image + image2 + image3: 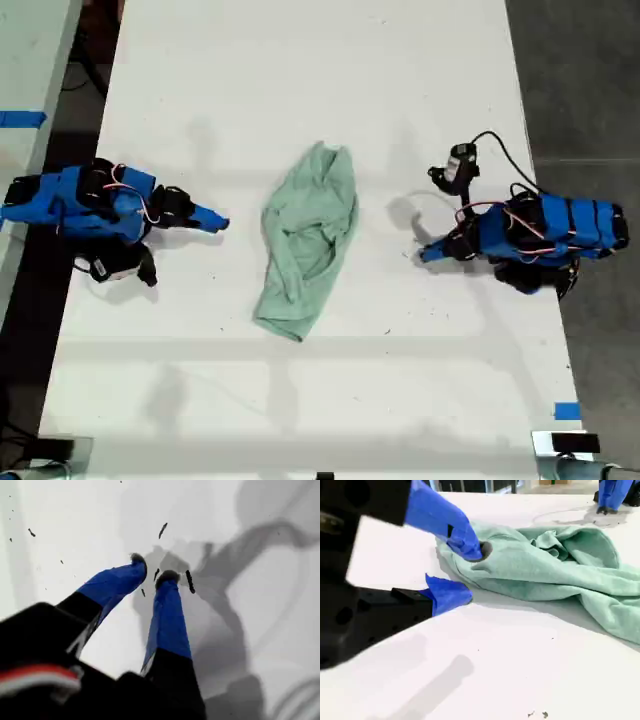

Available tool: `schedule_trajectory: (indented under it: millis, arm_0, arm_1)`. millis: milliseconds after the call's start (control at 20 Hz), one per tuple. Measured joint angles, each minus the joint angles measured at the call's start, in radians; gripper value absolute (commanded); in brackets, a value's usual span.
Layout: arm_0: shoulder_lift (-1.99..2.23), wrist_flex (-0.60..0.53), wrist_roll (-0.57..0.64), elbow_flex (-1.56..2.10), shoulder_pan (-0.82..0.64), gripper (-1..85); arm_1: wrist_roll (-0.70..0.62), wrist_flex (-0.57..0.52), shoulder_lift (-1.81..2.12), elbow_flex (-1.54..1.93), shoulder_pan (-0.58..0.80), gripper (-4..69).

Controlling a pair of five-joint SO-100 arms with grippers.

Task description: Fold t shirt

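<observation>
Exterior view, one item of work: the t shirt (307,240), pale mint green, plain, lying crumpled in a long bunched heap on the white table (300,80), roughly midway between the two blue arms.

My second gripper (218,223): low over the table on the exterior view's left of the t shirt, tips pointing at it and stopping just short of the cloth. In the second wrist view its jaws stand apart, one blue fingertip (465,542) seeming to overlap the nearest fold, the other close to the table just beside the hem; whether either touches the fabric cannot be told. Nothing is held.

My first gripper (424,254): on the exterior view's right of the t shirt, well apart from it. The first wrist view shows its two blue fingers (167,615) a narrow gap apart above bare table, holding nothing.

A strip of blue tape (566,410) lies beyond the first arm from the t shirt.
</observation>
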Motion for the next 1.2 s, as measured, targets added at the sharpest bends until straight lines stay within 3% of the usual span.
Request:
schedule_trajectory:
  millis: [100,200,250,800,950,1050,1100,1200]
  arm_0:
    - [0.017,-0.006,0.058,0.000,-0.038,5.6]
    - [0.020,-0.006,0.166,0.000,-0.281,5.6]
    - [0.020,-0.008,0.178,0.000,-0.342,5.6]
    - [0.020,-0.011,0.181,0.000,-0.379,2.4]
    - [0.018,-0.061,0.198,0.000,-0.390,-0.2]
    - [0.003,-0.103,0.187,0.000,-0.379,0.5]
    - [-0.002,-0.115,0.170,-0.002,-0.350,2.7]
    - [-0.017,-0.117,0.147,-0.015,-0.311,17.8]
  arm_1:
    - [0.048,0.000,0.002,0.000,0.057,9.3]
    - [0.282,0.000,0.003,0.000,0.206,6.2]
    - [0.334,0.000,0.006,0.000,0.210,5.9]
    - [0.362,0.000,0.006,0.000,0.230,3.9]
    - [0.296,-0.044,0.006,0.000,0.293,13.0]
    - [0.279,-0.123,0.005,-0.003,0.245,16.6]
    - [0.282,-0.169,-0.012,-0.023,0.212,19.1]
    - [0.313,-0.261,-0.158,-0.110,0.156,23.4]
